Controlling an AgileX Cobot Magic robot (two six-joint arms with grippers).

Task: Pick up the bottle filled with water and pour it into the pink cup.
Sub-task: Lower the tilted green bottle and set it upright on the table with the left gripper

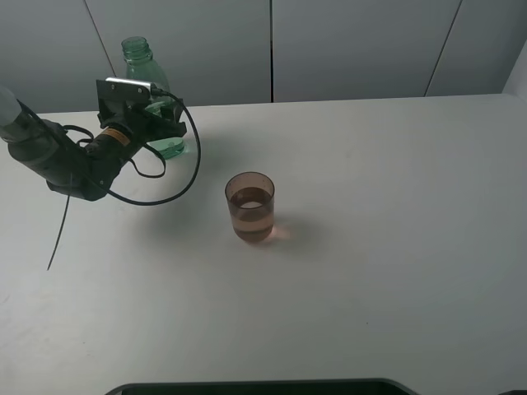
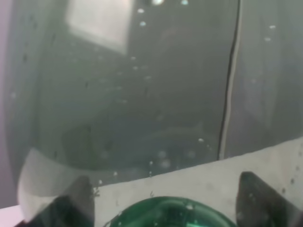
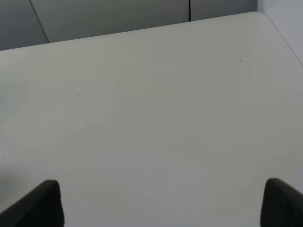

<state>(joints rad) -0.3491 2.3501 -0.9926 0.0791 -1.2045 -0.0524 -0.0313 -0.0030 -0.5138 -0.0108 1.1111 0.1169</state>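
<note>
From where I stand, the bottle point(image 1: 146, 70) is upright at the far left of the table point(image 1: 395, 271), close to the grey wall point(image 1: 354, 45), and its green base looks to be resting on the tabletop rather than lifted. The left gripper point(image 1: 155, 115) is around the bottle's lower body. In its own camera the clear wall of the bottle fills almost the whole view, speckled with droplets, with a dark finger on either side. I cannot tell whether those fingers are pressing the plastic or only flanking it. The pink cup point(image 1: 249, 206) sits well apart from the bottle, nearer and to the right, about mid-table, upright and with nothing touching it. It seems to hold a band of liquid in its lower half, and I can make out no clear water line in the bottle, so I'd judge that some water is in the cup by now, though I can't be sure how much is left to pour. The right gripper point(image 3: 161, 205) is spread wide with nothing between its fingers, over bare table off to the right.
</note>
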